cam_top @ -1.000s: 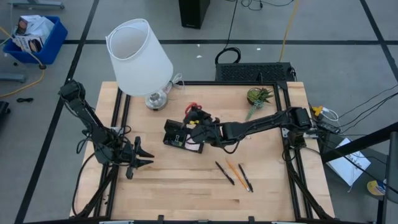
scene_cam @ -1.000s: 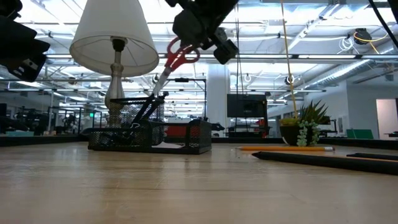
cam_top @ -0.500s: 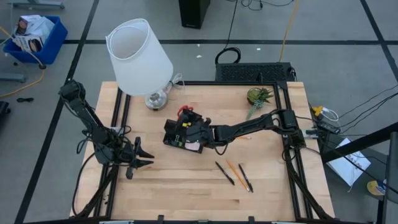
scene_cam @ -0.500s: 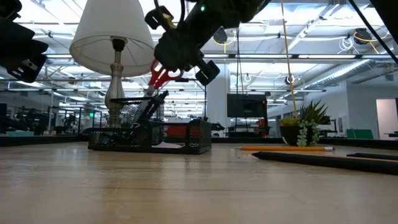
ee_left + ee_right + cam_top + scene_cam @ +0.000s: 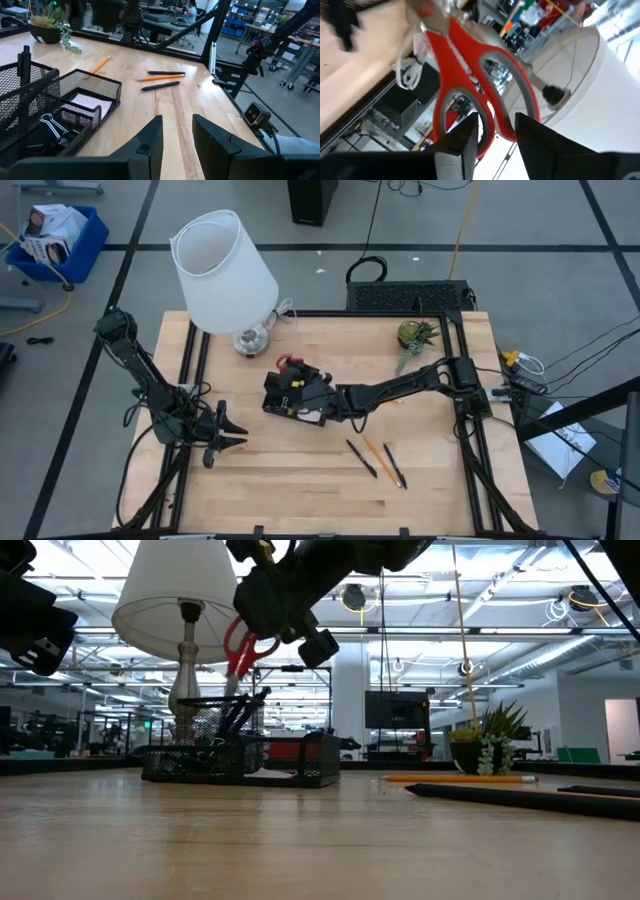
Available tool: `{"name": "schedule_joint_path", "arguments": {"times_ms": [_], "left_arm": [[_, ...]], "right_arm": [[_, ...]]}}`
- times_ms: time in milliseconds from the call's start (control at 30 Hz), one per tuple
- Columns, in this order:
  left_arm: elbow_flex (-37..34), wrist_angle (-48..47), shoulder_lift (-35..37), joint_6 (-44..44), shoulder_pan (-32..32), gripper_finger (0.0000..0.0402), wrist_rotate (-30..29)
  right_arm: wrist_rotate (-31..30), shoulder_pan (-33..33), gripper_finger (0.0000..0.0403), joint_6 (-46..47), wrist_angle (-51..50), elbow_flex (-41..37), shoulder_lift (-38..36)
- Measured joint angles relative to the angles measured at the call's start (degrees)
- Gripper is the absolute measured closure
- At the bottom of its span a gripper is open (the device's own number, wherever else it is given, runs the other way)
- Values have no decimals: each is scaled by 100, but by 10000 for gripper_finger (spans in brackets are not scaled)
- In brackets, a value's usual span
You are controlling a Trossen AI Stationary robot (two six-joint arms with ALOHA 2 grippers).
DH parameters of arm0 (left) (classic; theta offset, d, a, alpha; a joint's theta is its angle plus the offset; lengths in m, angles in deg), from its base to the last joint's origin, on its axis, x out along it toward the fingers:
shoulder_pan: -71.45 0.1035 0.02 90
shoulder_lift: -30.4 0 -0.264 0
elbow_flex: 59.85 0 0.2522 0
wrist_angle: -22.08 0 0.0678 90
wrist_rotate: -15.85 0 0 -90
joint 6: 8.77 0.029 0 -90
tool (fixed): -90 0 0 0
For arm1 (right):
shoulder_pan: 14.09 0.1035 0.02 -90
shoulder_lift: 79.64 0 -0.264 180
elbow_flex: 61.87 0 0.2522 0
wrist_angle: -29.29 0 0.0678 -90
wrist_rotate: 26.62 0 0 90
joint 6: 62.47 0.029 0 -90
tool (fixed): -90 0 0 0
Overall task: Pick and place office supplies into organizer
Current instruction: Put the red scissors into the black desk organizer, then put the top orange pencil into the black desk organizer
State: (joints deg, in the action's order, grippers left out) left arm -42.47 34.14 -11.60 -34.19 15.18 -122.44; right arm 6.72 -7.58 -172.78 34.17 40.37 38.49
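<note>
The right gripper (image 5: 283,602) hangs over the organizer's (image 5: 285,395) tall slotted end, fingers around the scissors' (image 5: 238,648) red handles, blades down in the slot so they stand upright; whether it grips or is letting go, I cannot tell. Pens and pencils (image 5: 378,460) lie on the table. The left gripper (image 5: 222,432) waits partly open, empty.

Looking straight down from above on the whole table (image 5: 300,480), with the white lamp (image 5: 222,272) at the far left corner. Looking level from table-top height across the wood toward the room, very near the surface, seeing the same lamp (image 5: 182,602) and the mesh organizer (image 5: 240,748). Looking from the left wrist over the organizer (image 5: 55,107). Looking from the right wrist, very close on the red-handled scissors (image 5: 470,95).
</note>
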Motion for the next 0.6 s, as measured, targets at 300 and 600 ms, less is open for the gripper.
{"name": "schedule_joint_path", "arguments": {"times_ms": [300,600], "left_arm": [[0,-39,0,-62,0,293,24],[0,-71,0,-62,0,293,24]], "right_arm": [[1,18,254,8,-69,0,0],[1042,392,228,906,130,0,0]]}}
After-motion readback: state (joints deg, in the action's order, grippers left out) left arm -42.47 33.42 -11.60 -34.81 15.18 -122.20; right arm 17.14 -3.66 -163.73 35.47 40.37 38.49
